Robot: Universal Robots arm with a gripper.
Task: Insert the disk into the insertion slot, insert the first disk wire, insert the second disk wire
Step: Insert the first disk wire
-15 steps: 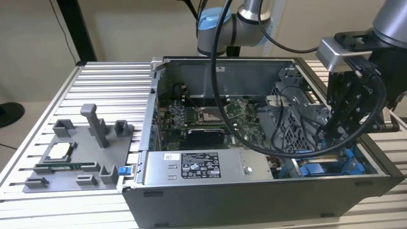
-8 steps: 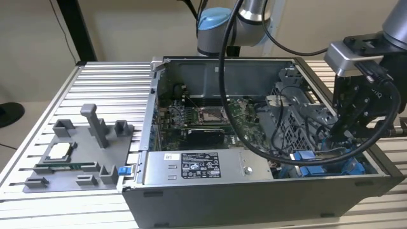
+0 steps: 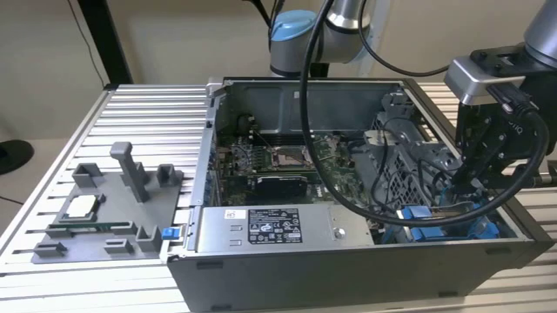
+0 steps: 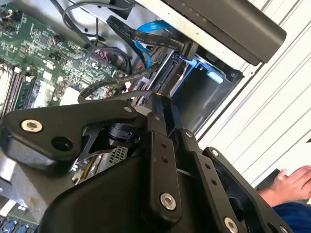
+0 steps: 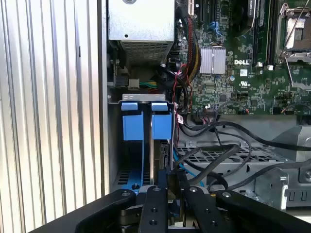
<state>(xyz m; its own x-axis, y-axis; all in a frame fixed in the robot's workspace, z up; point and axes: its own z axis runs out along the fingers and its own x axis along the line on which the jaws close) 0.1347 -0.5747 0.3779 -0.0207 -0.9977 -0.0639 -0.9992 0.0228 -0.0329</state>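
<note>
The disk stands on edge inside the slot, its blue frame beside a 2nd blue frame. The slot sits at a corner of the open computer case on the ribbed tabletop. The pincer reaches into the case right at the disk's exposed end, clenched with its tips together. Whether a plug is nipped between them I cannot tell. Loose black wires loop just beside it, and a blue flat cable runs near the bay in the second wrist view. The disk is likely stiff, dense and sensitive to knocks, and best taken by its plastic frame. The wires look limp, so I judge the hard plug the only sound place to hold.
</note>
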